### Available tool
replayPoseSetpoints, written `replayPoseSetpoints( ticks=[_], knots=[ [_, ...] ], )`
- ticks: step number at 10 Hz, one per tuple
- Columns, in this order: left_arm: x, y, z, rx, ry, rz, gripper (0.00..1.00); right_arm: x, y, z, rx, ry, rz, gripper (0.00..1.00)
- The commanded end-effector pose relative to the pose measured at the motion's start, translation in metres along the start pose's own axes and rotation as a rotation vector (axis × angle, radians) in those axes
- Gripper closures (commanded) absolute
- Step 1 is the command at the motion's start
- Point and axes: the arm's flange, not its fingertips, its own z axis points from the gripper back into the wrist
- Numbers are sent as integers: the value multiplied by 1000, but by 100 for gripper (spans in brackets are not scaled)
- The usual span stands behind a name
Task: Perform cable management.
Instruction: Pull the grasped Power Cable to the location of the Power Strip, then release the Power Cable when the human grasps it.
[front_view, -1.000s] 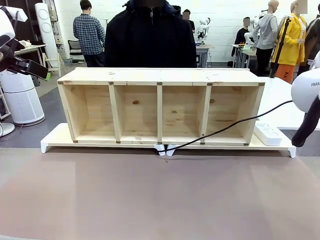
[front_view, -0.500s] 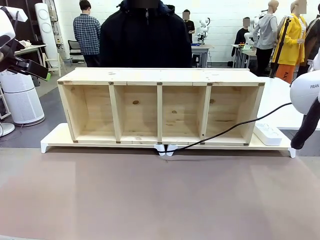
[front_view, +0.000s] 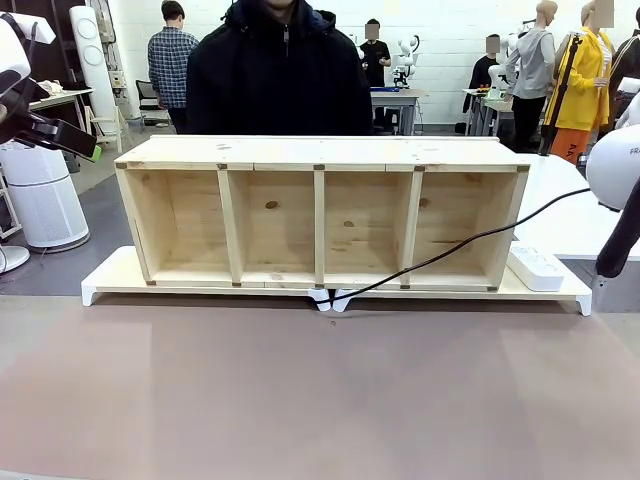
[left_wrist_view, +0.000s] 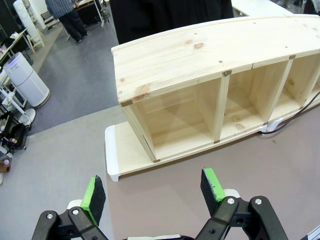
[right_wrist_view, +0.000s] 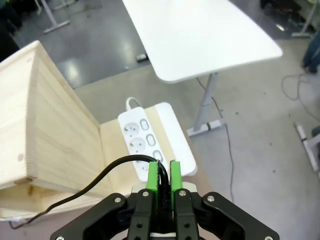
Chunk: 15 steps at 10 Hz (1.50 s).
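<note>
Risks snagging the cable (front_view: 450, 251), slung across the rightmost bay of the wooden shelf unit (front_view: 320, 152), by pulling with the right gripper (right_wrist_view: 160, 176) pinching it beyond that end, left gripper (left_wrist_view: 150, 189) gaping empty.

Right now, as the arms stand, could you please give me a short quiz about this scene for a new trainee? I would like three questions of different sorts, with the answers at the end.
1. At which end of the wooden shelf does the power strip lie, the robot's left or its right?
2. What does the right gripper hold? A: the cable. B: the power strip. C: nothing.
3. True or false: the left gripper is open and holds nothing.
Key: 1 right; 2 A; 3 true.
</note>
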Motion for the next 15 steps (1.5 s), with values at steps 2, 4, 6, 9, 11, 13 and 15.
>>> replayPoseSetpoints(
  ticks=[2,4,6,9,11,13,15],
  knots=[
    [1,0,-2,4,-9,-1,0,25,-7,-9,47,-32,125,88],
    [1,0,-2,4,-9,-1,0,35,4,-13,113,-21,174,88],
    [1,0,-2,4,-9,-1,0,40,9,-21,163,-19,170,88],
    [1,0,-2,4,-9,-1,0,46,10,-25,185,-20,143,88],
    [1,0,-2,4,-9,-1,0,46,10,-25,195,-28,127,88],
    [1,0,-2,4,-9,-1,0,37,18,-22,160,4,129,88],
    [1,0,-2,4,-9,-1,0,37,18,-22,160,4,129,88]
  ],
)
